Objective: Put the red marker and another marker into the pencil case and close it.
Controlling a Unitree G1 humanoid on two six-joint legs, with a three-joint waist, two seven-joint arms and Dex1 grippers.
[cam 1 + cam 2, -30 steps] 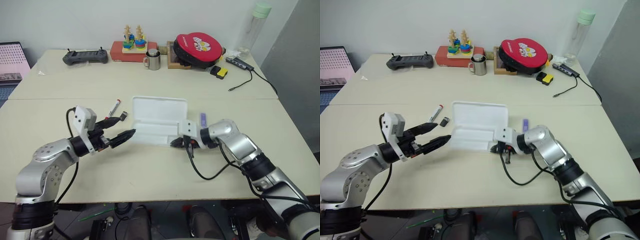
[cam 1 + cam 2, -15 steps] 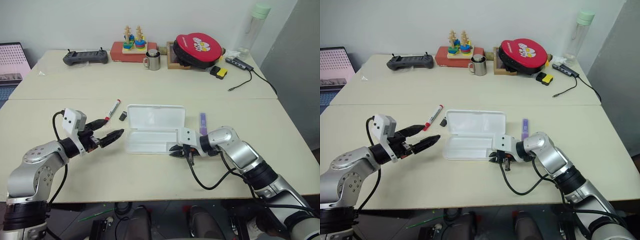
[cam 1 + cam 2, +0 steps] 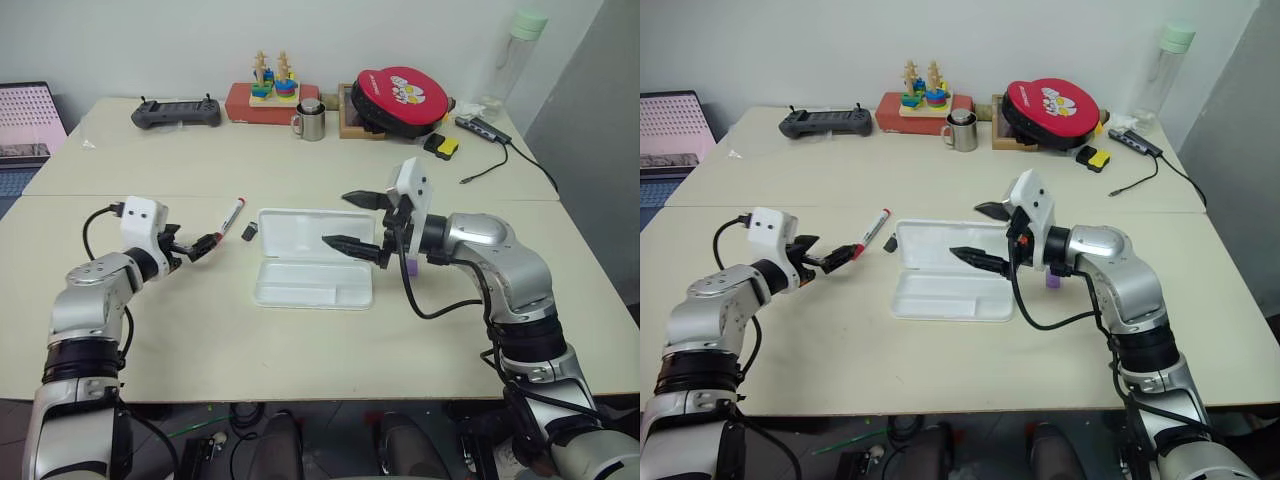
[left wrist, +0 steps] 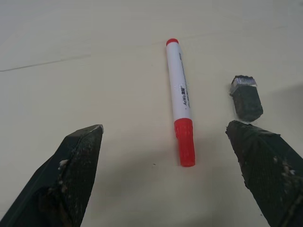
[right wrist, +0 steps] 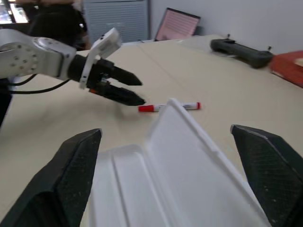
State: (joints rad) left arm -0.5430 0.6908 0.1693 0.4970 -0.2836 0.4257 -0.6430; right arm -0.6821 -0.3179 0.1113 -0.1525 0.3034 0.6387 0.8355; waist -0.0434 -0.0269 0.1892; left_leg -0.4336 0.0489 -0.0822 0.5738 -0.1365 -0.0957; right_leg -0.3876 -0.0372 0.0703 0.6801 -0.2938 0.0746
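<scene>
Left gripper (image 4: 175, 182), jaws spread and empty, faces the red marker (image 4: 181, 120) at frame centre. Straddle the barrel squarely, avoiding the black block (image 4: 246, 98) beside it. Right gripper (image 3: 362, 222) gapes empty above the pencil case (image 3: 315, 268).

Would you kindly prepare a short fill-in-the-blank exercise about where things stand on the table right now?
1. The pencil case lies with its lid ____.
2. The left gripper, jaws apart, points at the ____ marker on the table.
3. The right gripper hangs above the case with its jaws ____.
4. Beside that marker lies a small black ____.

Missing words: open; red; open; block
</scene>
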